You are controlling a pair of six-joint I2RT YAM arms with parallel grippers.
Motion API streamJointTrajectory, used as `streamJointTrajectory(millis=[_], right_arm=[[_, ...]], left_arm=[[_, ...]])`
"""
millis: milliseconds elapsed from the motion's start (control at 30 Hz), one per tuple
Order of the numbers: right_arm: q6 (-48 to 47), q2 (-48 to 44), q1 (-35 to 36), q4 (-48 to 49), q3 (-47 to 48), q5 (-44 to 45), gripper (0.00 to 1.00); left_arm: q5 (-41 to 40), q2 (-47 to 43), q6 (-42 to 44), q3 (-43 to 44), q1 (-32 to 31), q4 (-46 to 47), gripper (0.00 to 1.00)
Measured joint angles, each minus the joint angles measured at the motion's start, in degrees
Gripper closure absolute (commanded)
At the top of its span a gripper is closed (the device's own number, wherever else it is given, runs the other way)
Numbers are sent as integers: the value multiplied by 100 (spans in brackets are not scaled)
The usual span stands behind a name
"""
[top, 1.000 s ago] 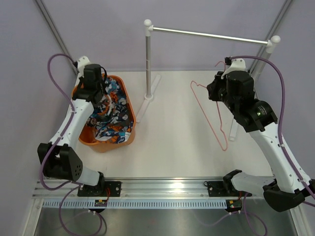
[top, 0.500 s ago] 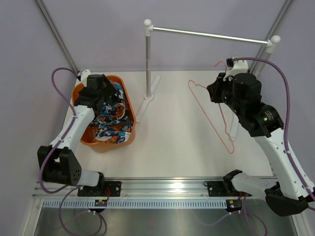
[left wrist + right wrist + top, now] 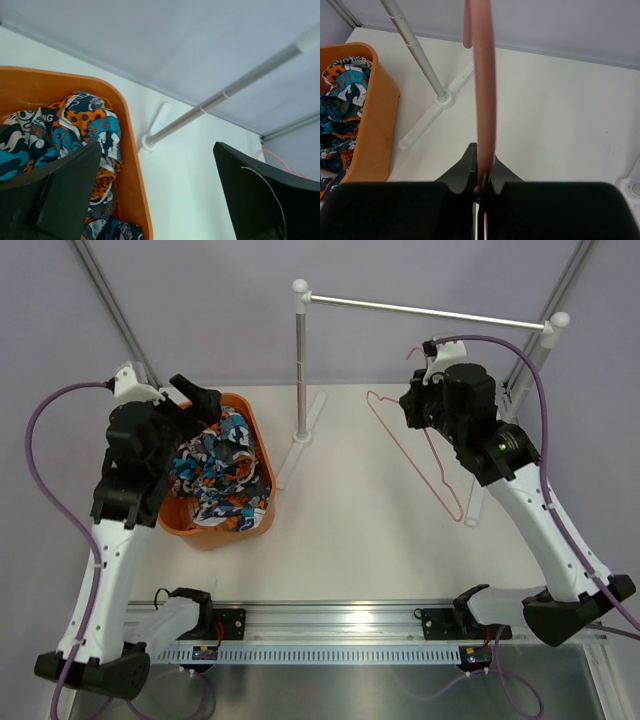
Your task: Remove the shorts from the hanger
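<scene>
I see shorts (image 3: 215, 465) printed blue, orange, white and black, an orange basket (image 3: 210, 536), a pink hanger (image 3: 485, 90), a white counter (image 3: 350, 530).

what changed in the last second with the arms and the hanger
The left claw, open and holding nothing, rose out of the orange basket and pulled back leftward. The right claw, shut on the hanger, carried it left and toward the rail. The shorts stayed heaped in the basket; basket and rail did not move.
</scene>
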Motion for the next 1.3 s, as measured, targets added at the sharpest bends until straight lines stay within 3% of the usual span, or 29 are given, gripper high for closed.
streamJointTrajectory(millis=[433,1033,1300], right_arm=[[-37,1309,-144,463,1578,898,100],[157,2708,-614,632,2804,1169,100],[321,2833,-745,560,2741,1119,100]], left_arm=[[297,-1589,529,-549,-142,-302,1],[334,-1685,1117,-1346,-142,-531,1],[387,-1692,1248,-1692,-142,-529,1]])
